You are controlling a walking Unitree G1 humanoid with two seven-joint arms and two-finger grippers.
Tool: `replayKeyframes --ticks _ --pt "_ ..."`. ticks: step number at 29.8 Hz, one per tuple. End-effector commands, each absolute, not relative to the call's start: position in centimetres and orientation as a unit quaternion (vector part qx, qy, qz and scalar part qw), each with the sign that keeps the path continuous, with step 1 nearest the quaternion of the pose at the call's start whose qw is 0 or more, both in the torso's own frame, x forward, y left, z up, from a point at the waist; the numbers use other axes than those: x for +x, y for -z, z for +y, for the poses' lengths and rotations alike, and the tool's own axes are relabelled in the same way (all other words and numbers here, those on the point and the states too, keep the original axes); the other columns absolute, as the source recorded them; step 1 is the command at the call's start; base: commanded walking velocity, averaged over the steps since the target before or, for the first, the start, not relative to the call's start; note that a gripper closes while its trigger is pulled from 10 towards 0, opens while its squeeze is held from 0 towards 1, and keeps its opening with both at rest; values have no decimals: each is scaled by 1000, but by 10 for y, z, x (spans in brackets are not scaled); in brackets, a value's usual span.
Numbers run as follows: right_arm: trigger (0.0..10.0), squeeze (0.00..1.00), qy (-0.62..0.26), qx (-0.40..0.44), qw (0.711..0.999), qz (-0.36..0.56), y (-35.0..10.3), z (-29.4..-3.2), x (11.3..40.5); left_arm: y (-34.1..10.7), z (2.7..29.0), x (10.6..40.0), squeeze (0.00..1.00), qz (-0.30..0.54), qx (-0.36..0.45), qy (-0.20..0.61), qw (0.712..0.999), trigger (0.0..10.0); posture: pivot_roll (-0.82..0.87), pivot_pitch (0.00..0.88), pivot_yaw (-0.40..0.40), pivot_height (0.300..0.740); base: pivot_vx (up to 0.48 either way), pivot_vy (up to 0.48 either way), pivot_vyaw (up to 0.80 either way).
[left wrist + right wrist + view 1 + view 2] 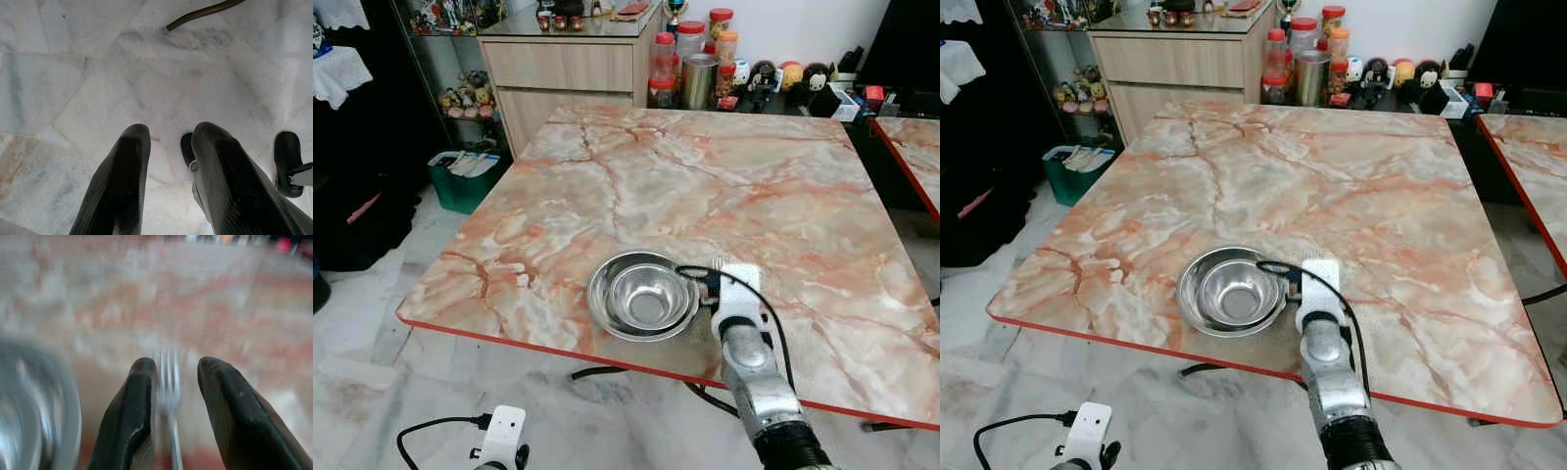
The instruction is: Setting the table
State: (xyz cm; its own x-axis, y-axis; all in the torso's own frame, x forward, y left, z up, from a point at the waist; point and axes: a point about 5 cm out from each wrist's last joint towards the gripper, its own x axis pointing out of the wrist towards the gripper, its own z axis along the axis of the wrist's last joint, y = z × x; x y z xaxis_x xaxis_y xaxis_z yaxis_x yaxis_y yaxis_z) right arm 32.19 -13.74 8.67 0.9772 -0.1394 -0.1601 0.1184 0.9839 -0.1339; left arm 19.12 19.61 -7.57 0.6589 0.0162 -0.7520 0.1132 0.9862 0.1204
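Right gripper point(168, 377): fork point(167, 382) between parted fingers, released
Steel bowl point(641, 296): just left
Tip: leave fork flat, parallel, clear of rim

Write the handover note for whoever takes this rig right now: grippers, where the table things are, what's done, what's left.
Right gripper: over the marble table just right of the steel bowl, fingers open, fork between them, tines pointing away; fork released.
Left gripper: hanging idle over the floor, open, empty.
Done: bowl is set near the table's front edge.
Left: withdraw the right gripper. Any other settings are yet to be brought.
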Motion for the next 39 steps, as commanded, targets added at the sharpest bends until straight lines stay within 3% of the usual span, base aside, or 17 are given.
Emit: replayKeyframes --ticks 1,13,29,39 --pt "10000 0 66 -55 994 61 -100 -135 325 76 200 191 0 415 82 23 906 10000 -24 12 28 736 0 0 0" --pt "10000 0 67 -57 996 17 -120 -133 328 76 197 190 0 415 85 29 905 10000 -30 0 22 736 0 0 0" --pt "10000 0 17 -48 996 -68 -154 -115 335 76 194 192 0 410 94 36 907 10000 -32 0 15 736 0 -457 0" --pt "10000 0 -12 -47 992 -117 -169 -106 333 77 191 191 0 412 95 41 905 10000 -38 0 13 736 0 0 0"
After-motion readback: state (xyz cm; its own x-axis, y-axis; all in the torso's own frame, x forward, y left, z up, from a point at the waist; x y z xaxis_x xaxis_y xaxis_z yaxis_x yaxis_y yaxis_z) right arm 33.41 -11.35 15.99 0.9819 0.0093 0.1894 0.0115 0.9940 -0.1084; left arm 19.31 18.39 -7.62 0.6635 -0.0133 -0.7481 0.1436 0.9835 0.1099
